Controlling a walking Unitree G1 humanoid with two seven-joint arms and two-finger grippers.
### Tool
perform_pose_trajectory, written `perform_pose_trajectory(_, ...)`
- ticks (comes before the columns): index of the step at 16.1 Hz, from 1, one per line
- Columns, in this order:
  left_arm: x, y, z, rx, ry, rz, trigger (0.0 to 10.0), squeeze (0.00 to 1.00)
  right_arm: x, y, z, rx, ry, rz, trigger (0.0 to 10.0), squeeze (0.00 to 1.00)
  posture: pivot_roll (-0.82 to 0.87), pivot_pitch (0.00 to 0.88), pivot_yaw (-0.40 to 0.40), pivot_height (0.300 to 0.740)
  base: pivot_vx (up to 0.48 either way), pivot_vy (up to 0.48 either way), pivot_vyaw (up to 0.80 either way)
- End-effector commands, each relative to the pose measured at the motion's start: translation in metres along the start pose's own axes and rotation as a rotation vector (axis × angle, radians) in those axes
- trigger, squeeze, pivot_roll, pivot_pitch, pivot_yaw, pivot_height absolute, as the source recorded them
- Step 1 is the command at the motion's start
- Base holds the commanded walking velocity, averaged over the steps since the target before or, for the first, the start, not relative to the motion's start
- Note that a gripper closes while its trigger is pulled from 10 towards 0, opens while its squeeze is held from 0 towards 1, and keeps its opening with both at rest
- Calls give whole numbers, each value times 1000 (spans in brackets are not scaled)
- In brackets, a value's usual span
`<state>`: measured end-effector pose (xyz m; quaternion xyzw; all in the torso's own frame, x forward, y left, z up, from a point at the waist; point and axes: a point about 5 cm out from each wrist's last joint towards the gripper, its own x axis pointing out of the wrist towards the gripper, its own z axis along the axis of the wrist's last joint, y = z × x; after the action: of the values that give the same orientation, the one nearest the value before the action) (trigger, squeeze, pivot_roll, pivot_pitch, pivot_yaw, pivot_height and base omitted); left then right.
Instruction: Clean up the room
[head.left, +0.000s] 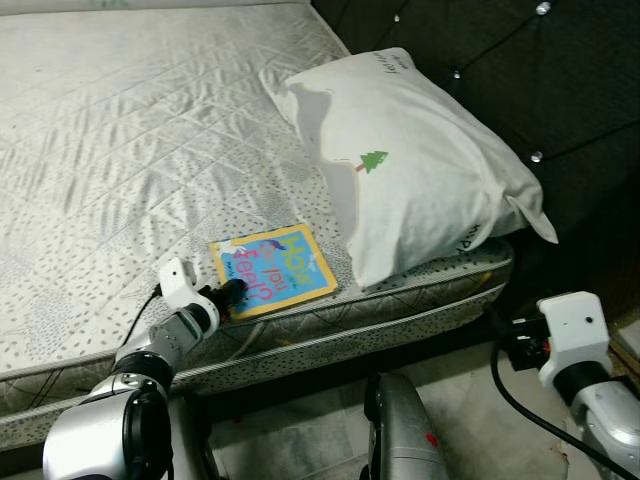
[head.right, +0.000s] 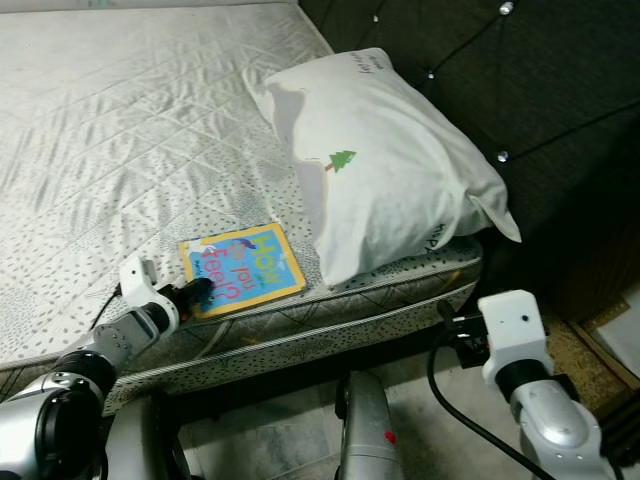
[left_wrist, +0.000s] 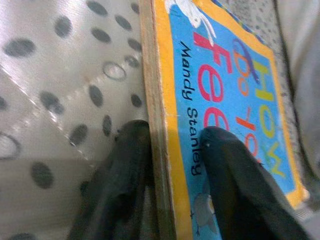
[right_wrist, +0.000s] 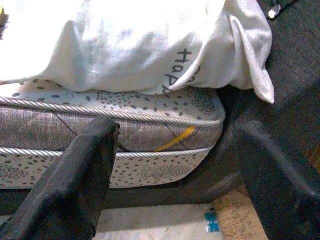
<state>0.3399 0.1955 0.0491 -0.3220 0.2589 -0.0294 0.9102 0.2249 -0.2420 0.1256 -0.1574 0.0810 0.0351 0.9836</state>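
At mattress (head.left: 120, 130) near edge, beside pillow (head.left: 420, 160): book (head.left: 272, 270) lying flat. My left gripper (left_wrist: 172, 145) open astride its spine edge, one finger above cover, one beside spine. My right gripper (right_wrist: 175, 165) spread wide, holding nothing, low beside bed.

**Bare mattress, dark headboard, pale floor**

A quilted mattress (head.left: 120, 130) with a grey speckled print spreads across the scene, its side edged with corded piping (right_wrist: 115, 114) and a short yellow mark (right_wrist: 175, 138). A dark tufted headboard (head.left: 540, 70) with shiny buttons rises at the mattress's right end. Below the mattress edge lies a pale marbled floor (head.right: 290, 440), and a patterned tan surface (head.right: 585, 350) shows at far right.
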Motion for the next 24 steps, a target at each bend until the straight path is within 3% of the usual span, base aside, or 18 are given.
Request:
perform_pose_trajectory(1, -10, 24, 4, 30, -8, 124, 10000, 1000, 1, 0, -1, -9, 0, -4, 10000, 0, -351, 134, -63, 525, 0, 0, 0)
perform_pose_trajectory(9, -12, 27, 23, 118, -85, 180, 10000, 1000, 9, 5, 0, -4, -20, -2, 10000, 0, -334, 106, -53, 525, 0, 0, 0)
perform_pose_trajectory(15, -18, 37, 31, 130, -119, 244, 10000, 1000, 16, 10, 1, 14, -44, -11, 10000, 0, -325, 87, -35, 525, 0, 0, 0)
perform_pose_trajectory(16, -17, 36, 31, 135, -113, 240, 10000, 949, 15, 10, 1, 14, -46, -12, 10000, 0, -325, 87, -35, 525, 0, 0, 0)
perform_pose_trajectory(18, -11, 25, 27, 156, -75, 191, 10000, 35, 14, 8, 0, 11, -46, -17, 10000, 0, -334, 91, -31, 525, 0, 0, 0)
perform_pose_trajectory(20, -6, 15, 21, 169, -35, 162, 10000, 0, 12, 8, 0, 12, -43, -18, 10000, 0, -337, 95, -30, 525, 0, 0, 0)
perform_pose_trajectory(24, -6, 17, 20, 103, -48, 244, 10000, 0, 12, 7, -1, 9, -38, -8, 10000, 0, -339, 101, -31, 525, 0, 0, 0)
